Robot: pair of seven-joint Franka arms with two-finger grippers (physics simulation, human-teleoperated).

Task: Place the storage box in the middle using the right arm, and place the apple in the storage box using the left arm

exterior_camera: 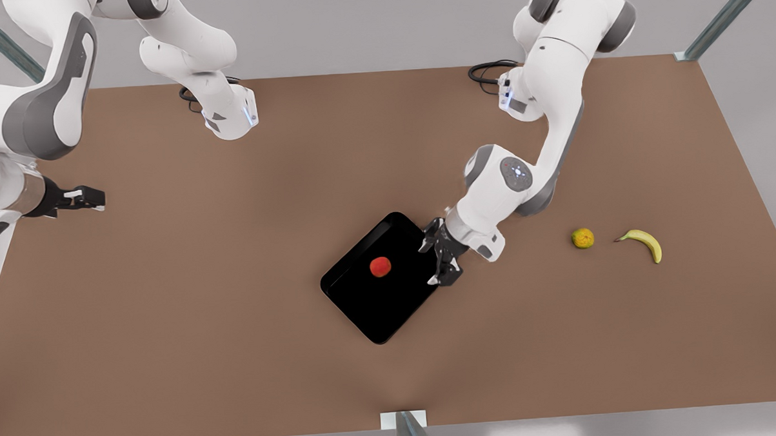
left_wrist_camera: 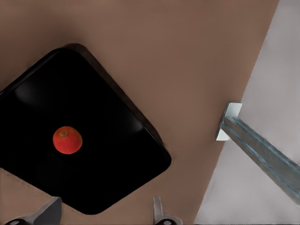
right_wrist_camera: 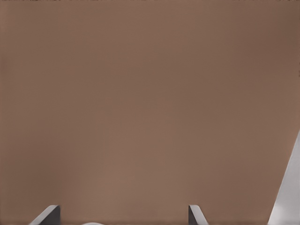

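The black storage box (exterior_camera: 365, 309) lies turned at an angle near the middle of the brown table. The red apple (exterior_camera: 380, 266) rests inside it, free of any gripper. My left gripper (exterior_camera: 428, 263), the splayed claw, hovers open over the box's edge on the front view's right, holding nothing. In the left wrist view the apple (left_wrist_camera: 67, 139) sits on the box floor (left_wrist_camera: 108, 140), and the left gripper (left_wrist_camera: 105, 218) shows two spread white fingertips (left_wrist_camera: 157, 211). My right gripper (exterior_camera: 93, 198) waits open at the front view's far left, above bare table (right_wrist_camera: 140, 93).
A yellow-orange round fruit (exterior_camera: 582, 238) and a banana (exterior_camera: 644, 242) lie on the table at the front view's right. A metal frame post (exterior_camera: 408, 427) stands at the near table edge, and this post (left_wrist_camera: 262, 150) appears beside the box.
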